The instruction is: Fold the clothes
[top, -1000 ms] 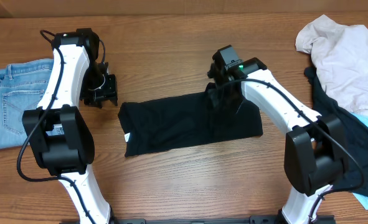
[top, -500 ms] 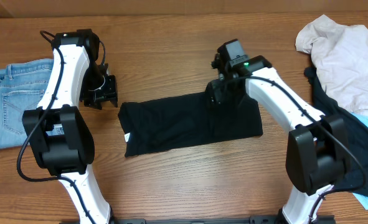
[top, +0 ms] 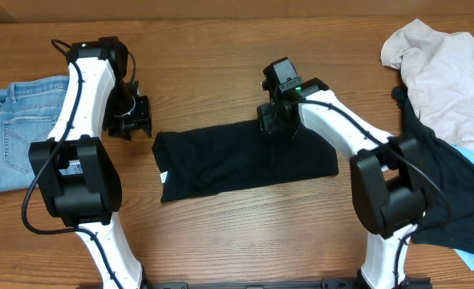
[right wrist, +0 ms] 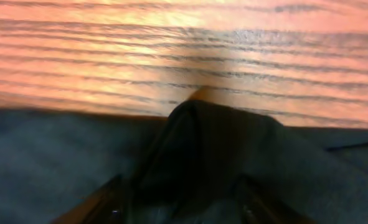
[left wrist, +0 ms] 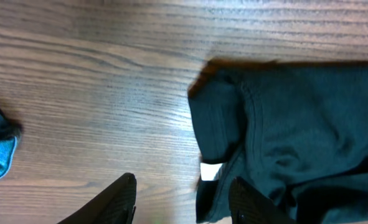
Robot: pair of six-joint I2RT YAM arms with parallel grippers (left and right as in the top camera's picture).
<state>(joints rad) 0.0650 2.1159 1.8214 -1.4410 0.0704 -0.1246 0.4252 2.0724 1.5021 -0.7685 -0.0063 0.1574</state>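
Overhead: black top (top: 245, 160) lies flat mid-frame. L gripper (left wrist: 182, 194) open, empty, by its frame-left end. R gripper (right wrist: 180, 200) at upper edge, fingers spread astride a raised fold.

Left arm (top: 84, 88): white-shelled, rising from its base at the near edge, forearm stretched toward the far left.
Left hand (top: 132, 116): turned inward from the wrist, its dark fingers (left wrist: 124, 198) standing parted.
Right arm (top: 341, 132): bent at the elbow, forearm reaching left toward centre.
Right hand (top: 273, 120): tipped downward, fingers (right wrist: 114, 200) spread apart, blurred in the wrist view.
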